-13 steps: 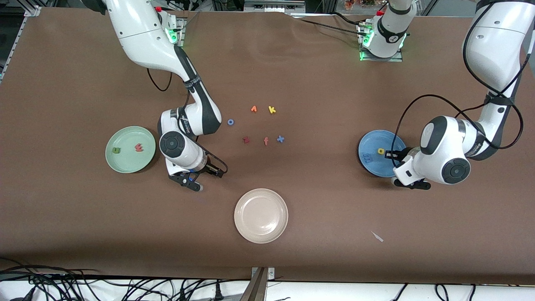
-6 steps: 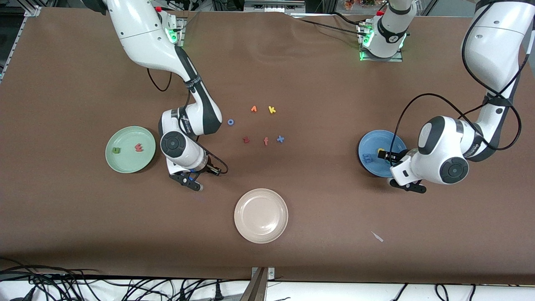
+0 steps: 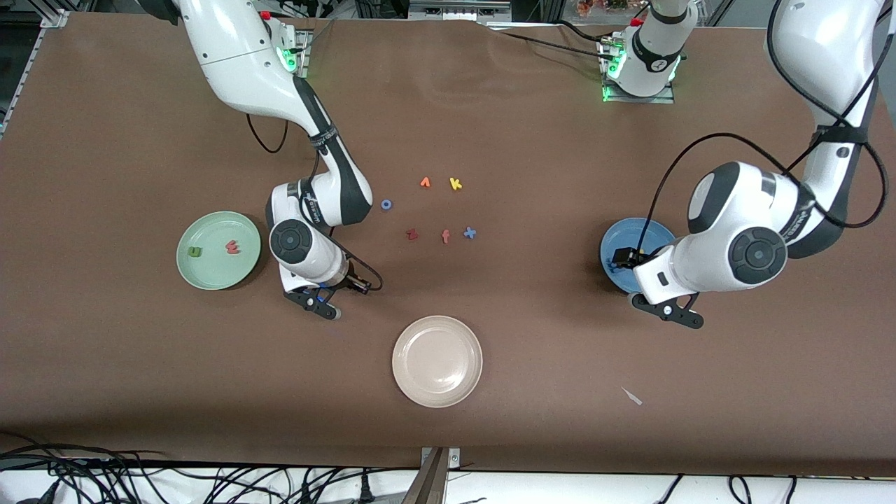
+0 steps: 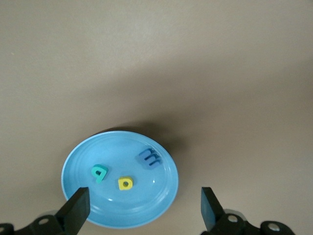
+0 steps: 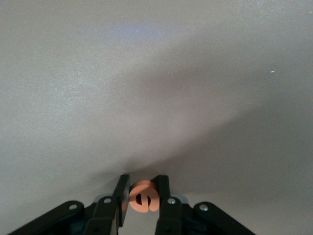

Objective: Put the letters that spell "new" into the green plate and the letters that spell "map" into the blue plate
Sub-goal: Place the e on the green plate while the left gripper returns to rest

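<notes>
My right gripper [image 5: 142,190] is shut on the orange "e" [image 5: 143,197], low at the table surface. In the front view this gripper [image 3: 313,299] sits between the green plate [image 3: 210,280] and the beige plate, its hand hiding the "e". The green "n" [image 3: 195,252] and salmon-red "w" [image 3: 232,246] lie in the green plate. My left gripper [image 4: 144,210] is open above the blue plate [image 4: 161,191], which holds the blue "m" [image 4: 149,157], yellow "a" [image 4: 125,183] and teal "p" [image 4: 99,172]. In the front view the left gripper [image 3: 620,260] hangs over the blue plate [image 3: 616,238].
Loose letters lie mid-table: an orange one [image 3: 425,183], yellow "k" [image 3: 455,183], a blue ring [image 3: 386,204], dark red "z" [image 3: 411,234], salmon "f" [image 3: 445,236], blue "x" [image 3: 470,233]. A beige plate [image 3: 437,385] sits nearer the camera. A small white scrap [image 3: 633,396] lies toward the left arm's end.
The left gripper opened over the blue plate and rose, and the teal "p" now lies in the plate. The right gripper closed on the orange "e".
</notes>
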Motion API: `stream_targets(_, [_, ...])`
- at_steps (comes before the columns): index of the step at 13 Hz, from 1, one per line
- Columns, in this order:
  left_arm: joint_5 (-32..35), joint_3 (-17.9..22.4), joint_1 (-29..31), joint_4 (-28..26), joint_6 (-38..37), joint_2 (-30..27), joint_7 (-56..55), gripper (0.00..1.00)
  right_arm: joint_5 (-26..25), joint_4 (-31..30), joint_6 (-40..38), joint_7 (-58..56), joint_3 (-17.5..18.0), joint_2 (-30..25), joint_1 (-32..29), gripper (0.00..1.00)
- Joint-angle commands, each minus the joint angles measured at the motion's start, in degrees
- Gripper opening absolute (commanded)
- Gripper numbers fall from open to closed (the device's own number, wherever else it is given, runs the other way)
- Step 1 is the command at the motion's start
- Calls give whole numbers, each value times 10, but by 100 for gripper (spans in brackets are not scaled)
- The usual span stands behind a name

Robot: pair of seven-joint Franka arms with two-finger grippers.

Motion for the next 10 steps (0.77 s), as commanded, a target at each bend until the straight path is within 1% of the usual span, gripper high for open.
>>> stream_targets(1, [-3, -8, 1, 83, -81, -13, 8, 100, 10, 21, -48, -13, -6, -7, -8, 3])
stream_targets(2, [-13, -6, 1, 107, -105, -17, 9, 100, 10, 18, -64, -26, -8, -21, -14, 2])
stream_targets(5, [-19, 18, -29, 105, -112, -89, 10, 100, 8, 10, -165, -113, -57, -54, -15, 0])
stream_targets(6, [-20, 43, -51, 105, -112, -108, 10, 100, 7, -6, -179, -137, -71, -68, -14, 0])
stream_targets(7, [-25, 84, -78, 103, -112, -131, 8, 100, 0, -34, -177, -148, -77, -88, -14, 0])
stream_targets(8, [-54, 120, -97, 86, -112, -156, 8, 100, -1, -66, -173, -174, -89, -111, -14, 0])
stream_targets(9, [-107, 173, -120, 44, -108, -192, 6, 100, -2, -89, -175, -202, -102, -132, -13, 0])
stream_targets(10, [-165, 209, -125, -3, -96, -229, 7, 100, -7, -122, -173, -223, -115, -154, -13, 0])
